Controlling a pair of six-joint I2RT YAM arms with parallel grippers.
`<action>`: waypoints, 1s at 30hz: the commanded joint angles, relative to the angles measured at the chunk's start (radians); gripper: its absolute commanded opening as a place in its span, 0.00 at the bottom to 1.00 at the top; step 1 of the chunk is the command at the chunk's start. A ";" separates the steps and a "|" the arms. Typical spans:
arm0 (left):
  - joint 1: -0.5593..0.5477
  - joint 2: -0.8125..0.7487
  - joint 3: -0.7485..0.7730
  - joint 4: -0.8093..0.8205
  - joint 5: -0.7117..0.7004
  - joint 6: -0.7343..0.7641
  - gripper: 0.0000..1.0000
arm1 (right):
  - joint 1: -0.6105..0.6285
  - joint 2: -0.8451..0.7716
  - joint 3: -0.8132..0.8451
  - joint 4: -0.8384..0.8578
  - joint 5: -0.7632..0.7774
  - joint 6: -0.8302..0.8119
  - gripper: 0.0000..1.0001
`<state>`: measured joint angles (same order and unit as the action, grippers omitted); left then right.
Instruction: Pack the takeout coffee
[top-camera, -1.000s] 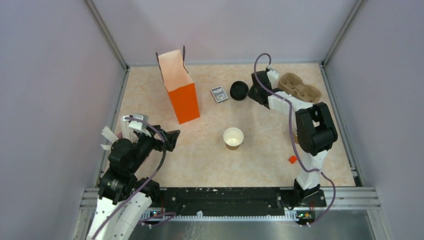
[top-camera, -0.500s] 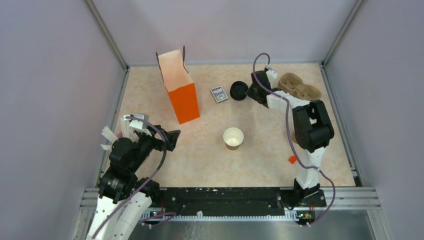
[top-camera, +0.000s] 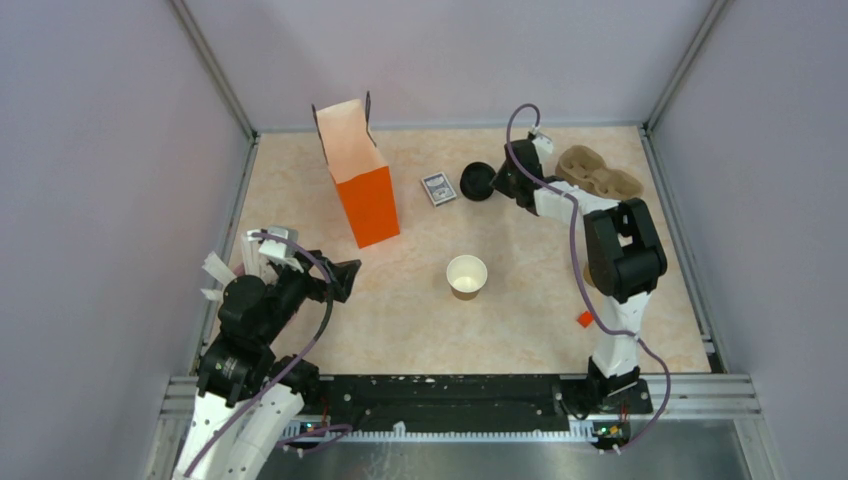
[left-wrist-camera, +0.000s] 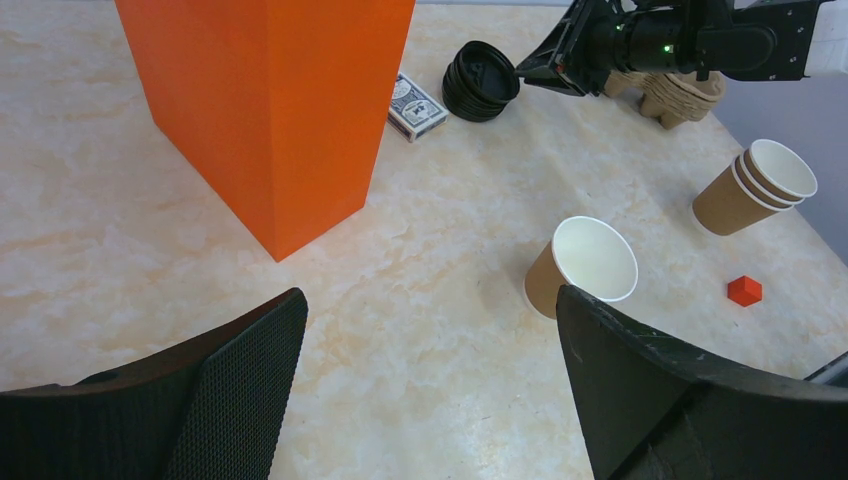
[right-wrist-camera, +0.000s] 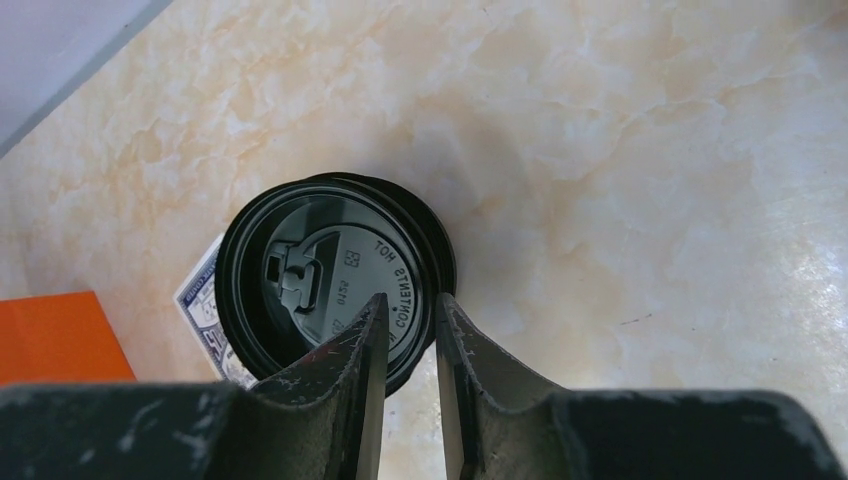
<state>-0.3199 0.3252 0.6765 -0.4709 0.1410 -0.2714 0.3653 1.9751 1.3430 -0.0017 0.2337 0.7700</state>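
Note:
The takeout coffee cup (top-camera: 467, 275), kraft-tan with a white inside, stands open and lidless mid-table; it also shows in the left wrist view (left-wrist-camera: 585, 265). A stack of black lids (top-camera: 478, 181) lies at the back. My right gripper (top-camera: 497, 180) reaches it from the right. In the right wrist view its fingers (right-wrist-camera: 375, 330) are still slightly open at the near rim of the top black lid (right-wrist-camera: 320, 280), which sits slightly tilted on the stack (left-wrist-camera: 480, 85). My left gripper (left-wrist-camera: 430, 310) is open and empty, high over the near left. The orange bag (top-camera: 358, 185) stands open at the back left.
A card deck (top-camera: 438, 188) lies just left of the lids. A brown pulp carrier (top-camera: 600, 175) sits at the back right. Nested tan cups (left-wrist-camera: 755, 185) stand upright right of the single cup. A small red cube (top-camera: 585, 319) is near the right arm's base.
My right gripper has edged slightly toward the lid stack and closed in on the top lid's rim. The left arm, cup and bag have not moved.

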 joint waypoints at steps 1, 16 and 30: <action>0.002 0.003 0.000 0.041 -0.004 0.009 0.99 | -0.008 0.022 0.024 0.065 -0.027 -0.007 0.23; 0.002 -0.002 0.000 0.043 -0.006 0.011 0.99 | -0.008 0.047 0.062 0.019 -0.011 -0.009 0.20; 0.002 -0.003 -0.001 0.043 -0.008 0.011 0.99 | -0.008 0.030 0.073 0.008 -0.015 -0.032 0.10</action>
<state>-0.3199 0.3252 0.6765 -0.4709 0.1379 -0.2665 0.3653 2.0212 1.3579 -0.0029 0.2173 0.7589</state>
